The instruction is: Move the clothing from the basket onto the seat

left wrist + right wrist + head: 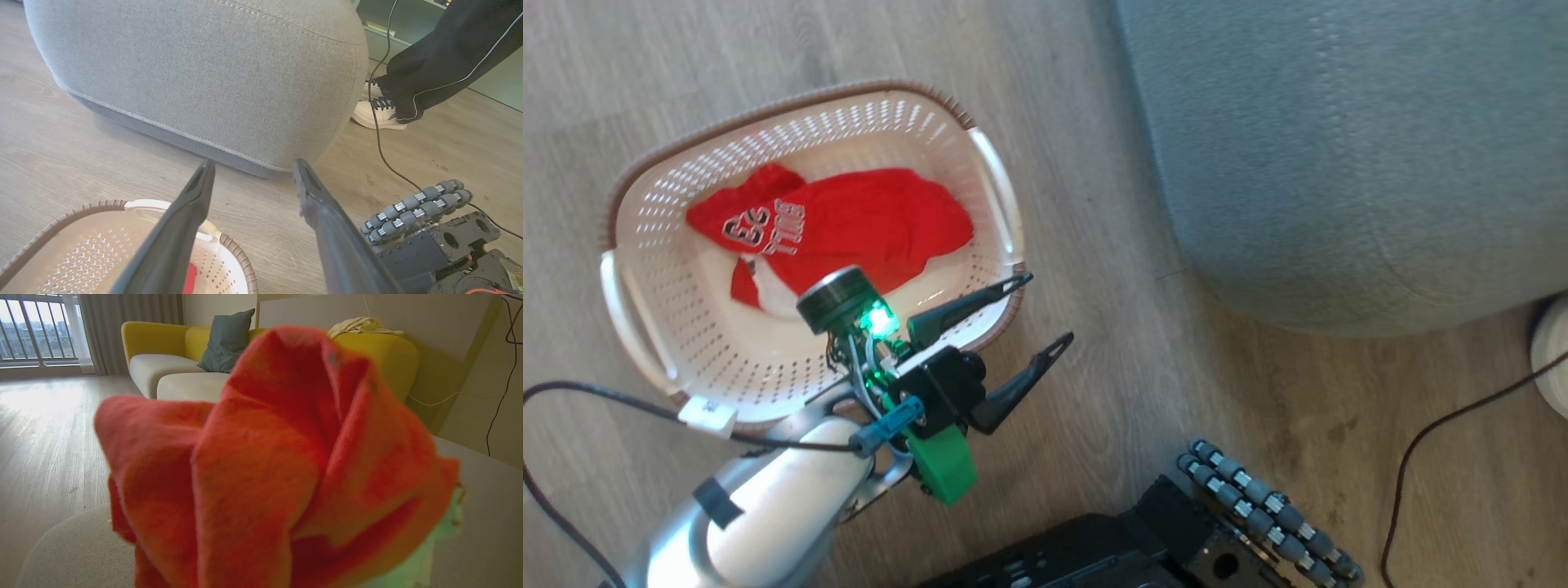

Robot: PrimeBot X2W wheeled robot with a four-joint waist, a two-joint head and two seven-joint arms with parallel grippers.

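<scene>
Floor (1111, 343): pale wood-look planks, scuffed near the robot's wheeled base (1266, 506). In the right wrist view they run back to a bright window (32, 330) with a grey curtain (126, 326).

Seat (1339, 163): big grey-green cushion, rounded corner, pale stitched seam low on its side. It sits on the floor to the right of the basket, well apart from it.

Yellow sofa (163, 339): against the far wall, pale seat pads, teal pillow (226, 341).

Person: dark trouser leg (441, 61) and white shoe (378, 116) beyond the seat's corner; a dark cable (380, 134) trails past.

Basket (662, 245): cream, perforated, brown rim, on the floor. Lettered red garment (866, 224) lies crumpled inside, number showing.

Second red garment (278, 465): bunched close to the right wrist camera, pale upholstery below it. The right gripper's fingers are shut.

Left gripper (1049, 307): fingers spread wide, holding nothing, above the basket's near right rim, tips pointing at the seat.
</scene>
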